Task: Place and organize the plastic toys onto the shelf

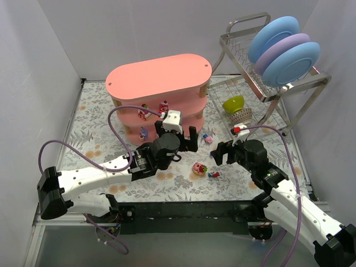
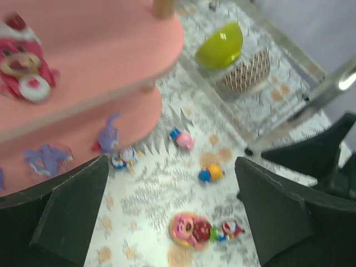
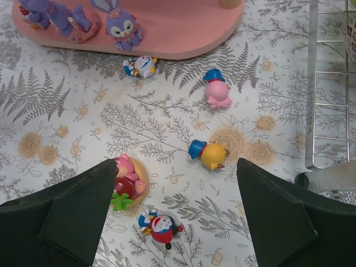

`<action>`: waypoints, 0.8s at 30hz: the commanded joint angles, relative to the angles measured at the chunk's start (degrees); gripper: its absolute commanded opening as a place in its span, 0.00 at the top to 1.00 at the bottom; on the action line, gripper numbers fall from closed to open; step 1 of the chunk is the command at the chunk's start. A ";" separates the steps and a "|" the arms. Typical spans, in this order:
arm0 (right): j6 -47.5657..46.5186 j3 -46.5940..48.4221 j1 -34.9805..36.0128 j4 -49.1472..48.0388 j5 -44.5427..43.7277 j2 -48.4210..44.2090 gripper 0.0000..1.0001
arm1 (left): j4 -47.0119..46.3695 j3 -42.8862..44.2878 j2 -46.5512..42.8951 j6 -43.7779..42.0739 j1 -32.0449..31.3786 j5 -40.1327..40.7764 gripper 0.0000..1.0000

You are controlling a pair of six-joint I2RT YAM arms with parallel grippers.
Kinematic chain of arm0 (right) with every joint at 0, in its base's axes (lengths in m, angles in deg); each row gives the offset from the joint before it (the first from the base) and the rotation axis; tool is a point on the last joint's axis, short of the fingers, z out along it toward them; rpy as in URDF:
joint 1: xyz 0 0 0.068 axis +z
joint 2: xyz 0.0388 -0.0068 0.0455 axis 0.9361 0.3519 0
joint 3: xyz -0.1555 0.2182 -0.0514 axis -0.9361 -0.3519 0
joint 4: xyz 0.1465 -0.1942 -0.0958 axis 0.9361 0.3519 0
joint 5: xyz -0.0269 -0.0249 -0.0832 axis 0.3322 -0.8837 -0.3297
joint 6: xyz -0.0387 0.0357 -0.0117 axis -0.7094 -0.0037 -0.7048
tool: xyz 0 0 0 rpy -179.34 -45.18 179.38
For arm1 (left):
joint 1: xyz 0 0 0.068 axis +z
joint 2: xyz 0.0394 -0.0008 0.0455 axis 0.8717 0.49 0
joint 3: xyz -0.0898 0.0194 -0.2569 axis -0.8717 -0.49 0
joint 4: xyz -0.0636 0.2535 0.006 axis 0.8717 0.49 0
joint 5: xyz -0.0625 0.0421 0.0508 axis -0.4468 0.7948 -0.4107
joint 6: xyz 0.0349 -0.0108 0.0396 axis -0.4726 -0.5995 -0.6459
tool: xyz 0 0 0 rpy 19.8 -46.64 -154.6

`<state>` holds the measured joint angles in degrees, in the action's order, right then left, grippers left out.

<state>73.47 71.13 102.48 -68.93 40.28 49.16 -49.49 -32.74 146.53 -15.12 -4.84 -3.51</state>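
Note:
The salmon-pink shelf (image 1: pixel 158 89) stands at the back left. Pink toys (image 1: pixel 164 105) sit on its middle tier and purple toys (image 3: pixel 123 25) on its bottom tier. Several toys lie on the table: a pink strawberry figurine (image 3: pixel 128 178), a red-and-blue one (image 3: pixel 161 225), a yellow one with a blue hat (image 3: pixel 208 154), a pink one (image 3: pixel 216 92) and a white-and-blue one (image 3: pixel 139 65) by the shelf's base. My left gripper (image 1: pixel 176 136) is open and empty, in the air in front of the shelf (image 2: pixel 83 50). My right gripper (image 3: pixel 177 162) is open and empty above the loose toys.
A wire dish rack (image 1: pixel 267 83) with blue and purple plates (image 1: pixel 283 47) stands at the back right. A green bowl (image 1: pixel 233 103) and a patterned bowl (image 1: pixel 242 115) sit under it. White walls close in the left and right sides.

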 commanded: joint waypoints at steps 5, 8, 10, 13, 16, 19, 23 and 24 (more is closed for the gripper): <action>0.49 3.34 0.23 3.06 -4.98 0.21 0.05 | 19.17 2.72 3.34 8.84 -4.02 -12.44 0.02; 0.93 3.78 0.23 4.38 -6.39 0.74 0.04 | 21.54 4.12 5.98 11.98 -4.38 -13.35 0.02; 0.93 3.96 0.23 5.26 -7.27 1.00 0.05 | 21.55 4.39 7.21 17.93 -4.90 -13.17 0.03; 1.37 3.79 0.23 5.61 -9.11 1.53 0.04 | 21.72 4.48 9.31 26.73 -5.52 -12.47 0.03; 1.72 3.78 0.23 5.88 -10.70 2.41 0.04 | 24.61 6.14 13.34 38.25 -5.70 -11.42 0.03; 1.55 3.52 0.14 5.35 -10.52 2.76 0.04 | 31.82 11.32 17.92 46.08 -6.05 -9.49 0.03; 1.72 2.99 0.23 4.82 -11.05 2.41 0.04 | 39.98 18.88 27.75 48.99 -6.40 -7.11 0.03; 1.63 2.91 0.23 4.82 -11.14 2.32 0.04 | 41.05 19.94 29.17 50.13 -6.40 -6.67 0.03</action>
<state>74.87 72.40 102.48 -62.63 30.86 52.05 -17.74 -18.36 170.77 26.89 -10.69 -14.00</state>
